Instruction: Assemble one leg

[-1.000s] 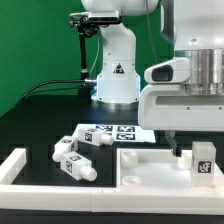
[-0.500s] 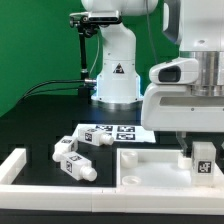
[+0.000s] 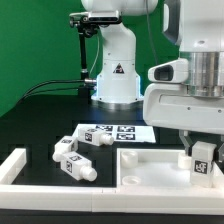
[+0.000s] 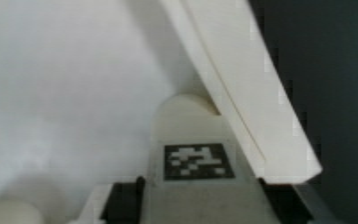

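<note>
Wrist view, nearest item: I log one leg (image 4: 197, 140), a white peg with a rounded end and a black-and-white square tag, standing between my gripper's (image 4: 202, 200) two dark fingers (image 4: 128, 203), which sit close against its sides; I read that as clamped on the leg. Behind it I see the flat white face of the tabletop (image 4: 60, 90) and its raised rim running just beside the leg's rounded end.

Exterior view, front: a low white fence piece (image 3: 14, 165) lies along the near edge toward this view's left. The tabletop (image 3: 150, 172) lies at the front toward this view's right, rim up. The gripper (image 3: 204, 158) hangs over its right-hand part with the leg (image 3: 203, 160) upright between the fingers, tag facing the camera; I cannot tell whether the leg's lower end touches the tabletop.

Next back: three loose legs on the black table (image 3: 40, 115), one lying at the exterior view's left (image 3: 72, 160), the others just behind it (image 3: 95, 136). The marker board (image 3: 128, 131) lies flat behind those.

Farthest: the arm's white base (image 3: 114, 70) against the green backdrop (image 3: 35, 40), a black cable (image 3: 55, 86) trailing toward this view's left.
</note>
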Controlling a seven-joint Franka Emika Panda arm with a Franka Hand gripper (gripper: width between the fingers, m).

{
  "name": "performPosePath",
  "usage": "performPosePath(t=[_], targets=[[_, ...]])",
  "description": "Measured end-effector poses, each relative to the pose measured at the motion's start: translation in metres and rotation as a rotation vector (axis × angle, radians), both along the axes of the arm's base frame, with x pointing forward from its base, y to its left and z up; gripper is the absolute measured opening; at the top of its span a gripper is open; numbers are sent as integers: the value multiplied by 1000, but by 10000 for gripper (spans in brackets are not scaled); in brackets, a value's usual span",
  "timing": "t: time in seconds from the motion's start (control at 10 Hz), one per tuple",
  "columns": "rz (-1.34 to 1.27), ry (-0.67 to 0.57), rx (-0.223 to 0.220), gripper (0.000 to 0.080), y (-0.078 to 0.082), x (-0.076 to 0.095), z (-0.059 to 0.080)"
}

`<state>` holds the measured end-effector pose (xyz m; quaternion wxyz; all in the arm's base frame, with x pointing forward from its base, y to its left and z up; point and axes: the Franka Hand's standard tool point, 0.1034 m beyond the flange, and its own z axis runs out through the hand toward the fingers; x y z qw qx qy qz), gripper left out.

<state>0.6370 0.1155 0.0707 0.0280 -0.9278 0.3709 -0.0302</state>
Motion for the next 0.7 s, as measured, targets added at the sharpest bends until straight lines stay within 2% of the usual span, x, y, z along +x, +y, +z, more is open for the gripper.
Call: performPosePath(t=[0.1, 0.3, 0.5, 0.7], targets=[[-143, -2, 11, 285, 0, 1, 0], [-535, -8, 108, 285, -1, 0, 0], [-644, 0, 126, 287, -1, 0, 0], [-563, -1, 116, 288, -1, 0, -1]])
